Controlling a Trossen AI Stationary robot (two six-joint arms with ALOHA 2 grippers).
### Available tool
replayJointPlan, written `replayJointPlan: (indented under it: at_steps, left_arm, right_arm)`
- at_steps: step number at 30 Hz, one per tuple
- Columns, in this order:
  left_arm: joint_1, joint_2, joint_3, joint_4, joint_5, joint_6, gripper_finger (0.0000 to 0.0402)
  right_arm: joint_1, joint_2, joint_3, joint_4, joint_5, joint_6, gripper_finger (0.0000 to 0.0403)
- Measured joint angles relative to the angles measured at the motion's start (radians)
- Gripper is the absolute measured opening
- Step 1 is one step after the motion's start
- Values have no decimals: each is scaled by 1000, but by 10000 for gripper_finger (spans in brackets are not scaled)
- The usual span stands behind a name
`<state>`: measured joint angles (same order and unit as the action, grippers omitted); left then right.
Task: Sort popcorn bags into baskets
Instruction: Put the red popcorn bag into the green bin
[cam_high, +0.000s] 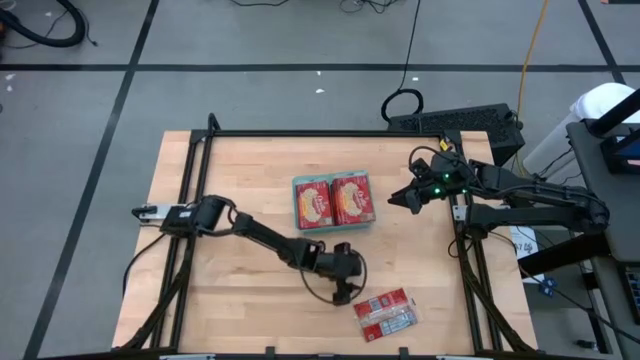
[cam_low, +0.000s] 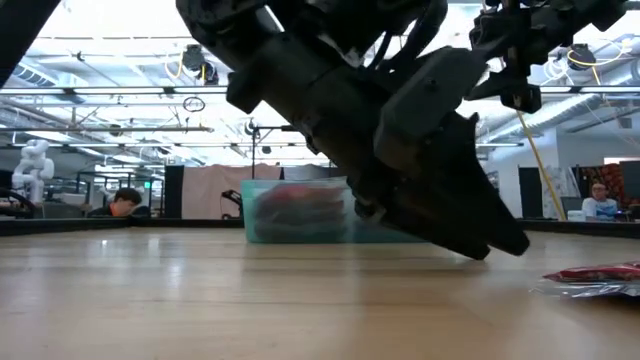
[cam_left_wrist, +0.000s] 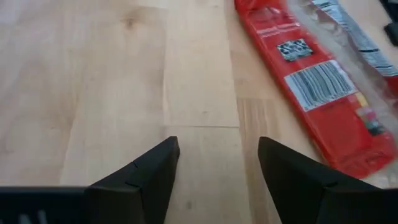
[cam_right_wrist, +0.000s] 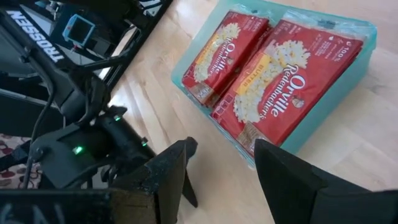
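Currently catalogued, item by item:

Tray: shallow teal-green plastic tray (cam_high: 334, 226) with a low rim, mid-table; filled with two side-by-side stacks of flat red popcorn packets (cam_high: 350, 199), cream-yellow picture faces up.

Loose item: one flat red popcorn bag in clear wrap (cam_high: 385, 313), grey-white panel and barcode face up, lying on the pale wooden table (cam_high: 230, 300) near its front edge, well apart from the tray.

Left gripper (cam_high: 343, 290): low over the table, just beside the loose bag; fingers partly open, nothing between them.

Right gripper (cam_high: 402, 200): held clear of the table just beside the tray's right side; fingers parted, empty.

Risk: the loose bag lies flat and looks slippery, so fingertips may skid over it or push it toward the table edge.

Risk: the tray looks full, so another bag may slide off the stacks.
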<state>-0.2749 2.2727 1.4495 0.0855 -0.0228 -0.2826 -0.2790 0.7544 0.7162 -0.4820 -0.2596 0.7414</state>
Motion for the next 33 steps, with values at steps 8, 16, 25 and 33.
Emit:
replayJointPlan:
  at_steps: [8, 16, 25, 33]
  left_arm:
    - [-75, -14, -3, 156, 197, 235, 171]
    - [-108, 14, -4, 239, 150, 245, 129]
    - [-31, 50, -1, 153, 133, 217, 110]
    - [68, 41, 2, 86, 96, 27, 106]
  right_arm:
    - [16, -6, 0, -1, 23, 3, 185]
    - [19, -5, 0, -5, 74, -47, 185]
    - [19, -4, 0, -9, 74, -50, 185]
    - [47, -4, 0, -95, 47, -28, 185]
